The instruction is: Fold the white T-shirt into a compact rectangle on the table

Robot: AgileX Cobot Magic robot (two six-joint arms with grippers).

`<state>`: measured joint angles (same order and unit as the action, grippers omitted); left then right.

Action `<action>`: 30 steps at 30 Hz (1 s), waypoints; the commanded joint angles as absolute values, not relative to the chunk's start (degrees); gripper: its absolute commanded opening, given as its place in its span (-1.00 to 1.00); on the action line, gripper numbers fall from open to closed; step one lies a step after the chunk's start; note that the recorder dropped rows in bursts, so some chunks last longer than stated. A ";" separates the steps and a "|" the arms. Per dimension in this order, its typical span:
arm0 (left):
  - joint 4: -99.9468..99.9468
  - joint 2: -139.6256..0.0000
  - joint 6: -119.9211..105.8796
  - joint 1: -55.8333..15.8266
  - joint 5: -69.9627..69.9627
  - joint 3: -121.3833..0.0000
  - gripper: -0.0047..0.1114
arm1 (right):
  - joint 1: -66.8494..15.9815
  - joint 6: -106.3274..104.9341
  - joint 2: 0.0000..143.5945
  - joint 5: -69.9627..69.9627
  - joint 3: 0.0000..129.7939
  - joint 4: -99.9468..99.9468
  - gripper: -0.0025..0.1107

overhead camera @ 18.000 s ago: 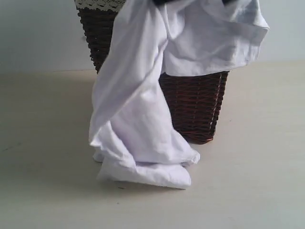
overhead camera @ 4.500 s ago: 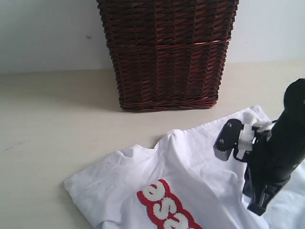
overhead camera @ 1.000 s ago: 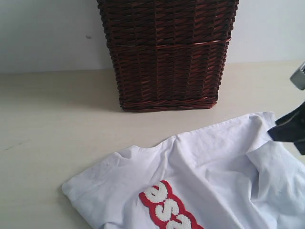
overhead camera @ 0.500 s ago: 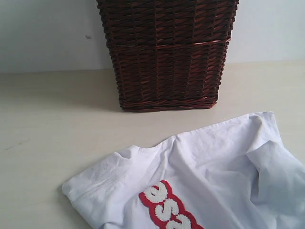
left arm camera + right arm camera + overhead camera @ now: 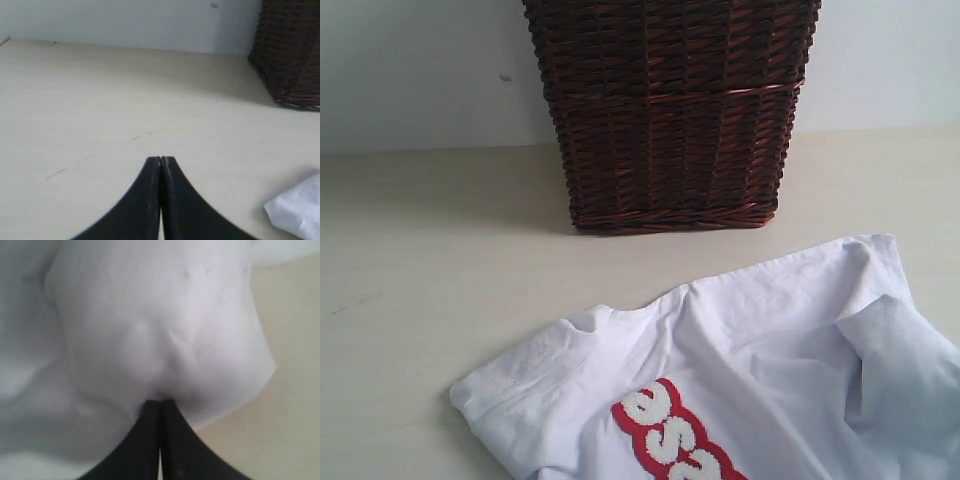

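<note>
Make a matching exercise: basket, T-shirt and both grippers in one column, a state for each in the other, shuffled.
Things:
1. basket
2. T-shirt
3. left gripper
4. right gripper

States:
A. shut above the table, holding nothing
B. shut, pinching puckered white cloth
C. dark brown, standing upright
D. rumpled, lying on the table, red lettering up

Pairs: 1-C, 2-D, 3-A, 4-B

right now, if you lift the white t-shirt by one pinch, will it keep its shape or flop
Likely floppy: the white T-shirt lies wrinkled and puckers toward the right gripper. Probably light, thin cloth; it should slide on the smooth table.
</note>
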<state>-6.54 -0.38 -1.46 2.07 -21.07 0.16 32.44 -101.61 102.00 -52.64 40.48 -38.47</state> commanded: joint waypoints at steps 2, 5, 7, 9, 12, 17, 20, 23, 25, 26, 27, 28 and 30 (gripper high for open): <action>-6.68 0.00 -1.27 2.16 -20.54 0.00 -0.92 | 32.66 -109.59 102.08 -56.22 40.26 -54.90 -0.96; -6.68 0.00 -1.27 2.16 -20.54 0.00 -0.92 | 32.66 -110.89 102.08 -55.24 40.26 -60.17 -0.96; -6.68 0.00 -1.27 2.16 -20.54 0.00 -0.92 | 32.66 -110.89 102.08 -52.55 40.26 -61.77 -0.96; -6.68 0.00 -1.27 2.16 -20.54 0.00 -0.92 | 32.66 -110.33 102.08 -49.04 40.26 -63.35 -0.96; -6.68 0.00 -1.27 2.16 -20.54 0.00 -0.92 | 32.66 -110.20 102.08 -47.33 40.37 -61.74 -0.87; -6.68 0.00 -1.27 2.16 -20.54 0.00 -0.92 | 32.66 -112.75 102.08 -51.57 40.37 -44.74 0.10; -6.68 0.00 -1.27 2.16 -20.54 0.00 -0.92 | 32.66 -118.39 102.08 -52.58 40.37 -43.89 0.03; -6.68 0.00 -1.27 2.16 -20.54 0.00 -0.92 | 32.66 -121.27 102.47 -50.16 41.68 -49.38 0.02; -6.68 0.00 -1.27 2.16 -20.54 0.00 -0.92 | 32.66 -121.27 103.42 -51.19 44.60 -50.65 0.02; -6.68 0.00 -1.27 2.16 -20.54 0.00 -0.92 | 32.66 -121.13 104.23 -51.19 45.48 -50.65 0.03; -6.68 0.00 -1.27 2.16 -20.54 0.00 -0.92 | 32.66 -121.13 105.28 -51.19 45.91 -50.69 0.08; -6.68 0.00 -1.27 2.16 -20.54 0.00 -0.92 | 32.66 -121.13 106.62 -51.19 45.87 -51.58 0.17; -6.68 0.00 -1.27 2.16 -20.54 0.00 -0.92 | 32.66 -121.13 107.72 -51.30 45.87 -55.42 0.26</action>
<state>-6.54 -0.38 -1.46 2.07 -21.07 0.16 32.44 -120.05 106.85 -50.85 45.52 -51.85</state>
